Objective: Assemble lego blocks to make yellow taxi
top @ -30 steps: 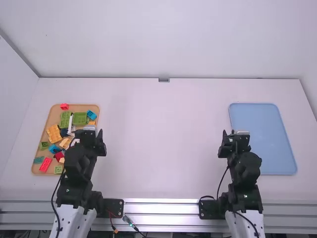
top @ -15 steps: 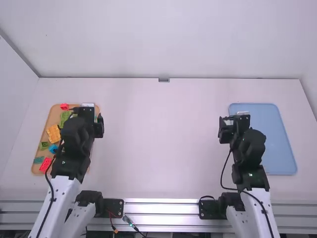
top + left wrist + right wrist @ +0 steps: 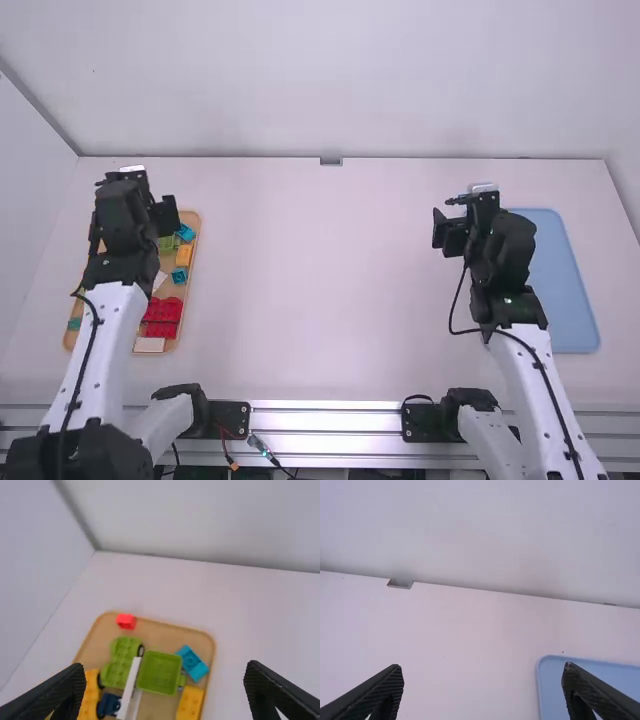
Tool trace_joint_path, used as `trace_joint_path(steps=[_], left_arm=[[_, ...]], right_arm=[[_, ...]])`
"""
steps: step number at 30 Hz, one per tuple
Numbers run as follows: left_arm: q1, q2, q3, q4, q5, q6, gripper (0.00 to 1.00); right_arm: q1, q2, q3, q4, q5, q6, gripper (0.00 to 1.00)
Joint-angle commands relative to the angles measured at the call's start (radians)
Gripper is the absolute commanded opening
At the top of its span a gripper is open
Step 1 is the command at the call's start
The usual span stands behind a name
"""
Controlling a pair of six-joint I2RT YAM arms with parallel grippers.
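Black left gripper point(image 3: 150, 205) and right gripper point(image 3: 462, 225) farther forward than before, jaws parted, empty, lego blocks point(image 3: 160, 672) in tan tray point(image 3: 165, 634), worktop's point(image 3: 320, 280) left, high view revealing red bricks point(image 3: 165, 309), left wrist view small red block point(image 3: 126, 621)

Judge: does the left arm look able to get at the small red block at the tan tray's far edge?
Probably yes: the left gripper hangs open near the tray, and nothing lies on the red block.

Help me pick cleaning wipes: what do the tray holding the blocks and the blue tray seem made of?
The tan, round-cornered, wooden-looking tray: probably matte wood, from its even tan colour, though plastic is possible. The pale blue, oblong, plastic-looking tray: likely smooth plastic, from its uniform colour and thin rim.
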Motion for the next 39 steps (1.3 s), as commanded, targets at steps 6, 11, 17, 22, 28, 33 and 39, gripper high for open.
trace_joint_path(steps=[6,11,17,22,28,33,39], left_arm=[[0.282,0.248,0.161,-0.145,0.123,-0.074,0.84],[0.443,0.508,0.394,-0.388,0.208,-0.074,0.94],[0.520,0.759,0.596,-0.574,0.208,0.009,0.98],[0.517,0.832,0.607,-0.575,0.210,0.062,0.90],[0.517,0.880,0.563,-0.539,0.204,0.112,0.84],[0.521,0.880,0.522,-0.495,0.215,0.175,0.83],[0.521,0.880,0.464,-0.456,0.208,0.193,0.76]], right_arm=[[-0.010,0.108,0.112,0.053,-0.019,-0.019,0.93],[-0.013,0.154,0.146,0.075,-0.023,-0.025,0.97],[-0.013,0.175,0.162,0.076,-0.026,-0.028,0.99],[-0.013,0.175,0.162,0.077,-0.026,-0.028,0.99],[-0.012,0.175,0.162,0.077,-0.026,-0.028,0.99],[-0.012,0.175,0.162,0.077,-0.026,-0.028,0.99],[-0.012,0.175,0.162,0.078,-0.026,-0.028,0.99]])
